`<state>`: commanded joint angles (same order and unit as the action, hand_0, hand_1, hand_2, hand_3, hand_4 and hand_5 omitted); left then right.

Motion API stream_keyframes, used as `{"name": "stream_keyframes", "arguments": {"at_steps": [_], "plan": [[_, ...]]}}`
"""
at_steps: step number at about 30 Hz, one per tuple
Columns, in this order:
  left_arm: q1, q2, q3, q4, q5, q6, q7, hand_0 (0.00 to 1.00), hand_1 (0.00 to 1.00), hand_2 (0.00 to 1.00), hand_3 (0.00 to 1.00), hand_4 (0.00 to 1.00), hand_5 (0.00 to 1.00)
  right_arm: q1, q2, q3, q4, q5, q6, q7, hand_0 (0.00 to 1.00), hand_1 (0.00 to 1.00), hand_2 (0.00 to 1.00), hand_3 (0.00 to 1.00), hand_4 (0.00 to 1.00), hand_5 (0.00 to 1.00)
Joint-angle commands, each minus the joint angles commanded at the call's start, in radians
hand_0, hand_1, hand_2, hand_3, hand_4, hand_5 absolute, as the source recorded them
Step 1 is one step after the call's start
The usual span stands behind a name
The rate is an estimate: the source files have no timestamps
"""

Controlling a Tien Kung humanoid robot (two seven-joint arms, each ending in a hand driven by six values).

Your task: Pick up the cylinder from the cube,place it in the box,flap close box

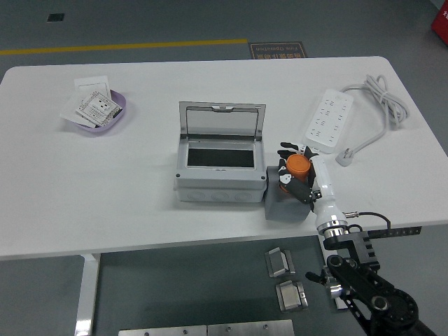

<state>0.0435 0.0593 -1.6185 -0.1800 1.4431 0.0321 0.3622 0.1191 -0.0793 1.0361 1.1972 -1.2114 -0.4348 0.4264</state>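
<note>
An orange cylinder (297, 165) stands upright on a grey cube (283, 201) near the table's front edge. My right hand (297, 170) reaches in from the lower right and its fingers are curled around the cylinder. A grey box (218, 176) stands just left of the cube, its clear flap lid (222, 120) raised at the back and its dark inside showing. The left arm is out of view.
A white power strip (327, 120) with a coiled cable (381, 98) lies at the back right. A purple dish (98, 112) with paper cards sits at the far left. Metal blocks (281, 262) lie on the floor below the table edge.
</note>
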Motion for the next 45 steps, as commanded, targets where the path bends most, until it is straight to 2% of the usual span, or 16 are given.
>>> {"name": "stream_keyframes", "arguments": {"at_steps": [4, 5, 10, 11, 16, 17, 22, 23, 28, 29, 34, 35, 39, 45], "plan": [[0.0, -0.001, 0.001, 0.0, -0.002, 0.0, -0.002, 0.647, 0.656, 0.557, 0.671, 0.705, 0.338, 0.0, -0.002, 0.009, 0.007, -0.002, -0.005, -0.001, 0.678, 0.621, 0.589, 0.539, 0.002, 0.002], [0.0, -0.001, 0.002, 0.0, -0.003, 0.0, -0.003, 0.648, 0.656, 0.557, 0.671, 0.705, 0.338, 0.001, -0.002, 0.012, 0.008, -0.003, -0.007, -0.001, 0.667, 0.595, 0.569, 0.487, 0.002, 0.002], [0.0, -0.002, 0.003, 0.0, -0.004, 0.0, -0.006, 0.648, 0.656, 0.557, 0.671, 0.705, 0.338, 0.005, -0.006, 0.02, 0.018, -0.01, -0.019, -0.004, 0.667, 0.595, 0.569, 0.487, 0.002, 0.002], [0.0, -0.002, 0.003, 0.0, -0.004, 0.0, -0.007, 0.647, 0.656, 0.558, 0.673, 0.706, 0.336, 0.006, -0.008, 0.021, 0.023, -0.016, -0.024, -0.007, 0.441, 0.343, 0.438, 0.409, 0.002, 0.002], [0.0, -0.002, 0.003, 0.0, -0.004, 0.0, -0.009, 0.647, 0.656, 0.558, 0.673, 0.706, 0.336, 0.018, -0.019, 0.02, 0.059, -0.081, -0.067, -0.038, 0.441, 0.343, 0.438, 0.409, 0.002, 0.002], [0.0, -0.002, 0.003, 0.0, -0.004, 0.001, -0.008, 0.647, 0.656, 0.558, 0.672, 0.706, 0.337, 0.022, -0.023, 0.018, 0.067, -0.098, -0.074, -0.045, 0.391, 0.238, 0.376, 0.348, 0.002, 0.002], [0.002, -0.001, -0.002, 0.0, 0.0, 0.002, -0.005, 0.647, 0.656, 0.558, 0.672, 0.706, 0.337, 0.061, -0.038, -0.011, 0.1, -0.19, -0.101, -0.097, 0.391, 0.238, 0.376, 0.348, 0.002, 0.002], [0.002, -0.001, -0.003, 0.0, 0.001, 0.002, -0.005, 0.647, 0.656, 0.558, 0.672, 0.707, 0.337, 0.074, -0.041, -0.022, 0.103, -0.212, -0.107, -0.112, 0.274, 0.197, 0.337, 0.351, 0.002, 0.002], [0.002, 0.001, -0.006, 0.0, 0.003, 0.005, -0.004, 0.647, 0.656, 0.558, 0.672, 0.707, 0.337, 0.14, -0.044, -0.082, 0.105, -0.324, -0.122, -0.194, 0.274, 0.197, 0.337, 0.351, 0.002, 0.002], [0.002, 0.001, -0.007, 0.0, 0.004, 0.005, -0.004, 0.647, 0.656, 0.558, 0.672, 0.706, 0.336, 0.157, -0.043, -0.098, 0.103, -0.352, -0.124, -0.214, 0.002, 0.122, 0.316, 0.341, 0.002, 0.003], [0.003, 0.004, -0.011, 0.0, 0.007, 0.008, -0.001, 0.647, 0.656, 0.558, 0.672, 0.706, 0.336, 0.245, -0.03, -0.18, 0.084, -0.49, -0.104, -0.316, 0.002, 0.122, 0.316, 0.341, 0.002, 0.003], [0.003, 0.004, -0.012, 0.0, 0.008, 0.008, 0.0, 0.647, 0.657, 0.558, 0.671, 0.707, 0.337, 0.267, -0.026, -0.201, 0.076, -0.52, -0.096, -0.341, 0.002, 0.074, 0.308, 0.322, 0.002, 0.045], [0.005, 0.007, -0.017, 0.0, 0.012, 0.01, 0.004, 0.647, 0.657, 0.558, 0.671, 0.707, 0.337, 0.34, -0.008, -0.267, 0.04, -0.623, -0.067, -0.413, 0.002, 0.074, 0.308, 0.322, 0.002, 0.045], [0.004, 0.012, -0.024, 0.0, 0.018, 0.011, 0.011, 0.647, 0.658, 0.559, 0.671, 0.707, 0.337, 0.44, 0.026, -0.346, -0.044, -0.743, -0.032, -0.468, 0.002, 0.062, 0.306, 0.309, 0.002, 0.05]]}}
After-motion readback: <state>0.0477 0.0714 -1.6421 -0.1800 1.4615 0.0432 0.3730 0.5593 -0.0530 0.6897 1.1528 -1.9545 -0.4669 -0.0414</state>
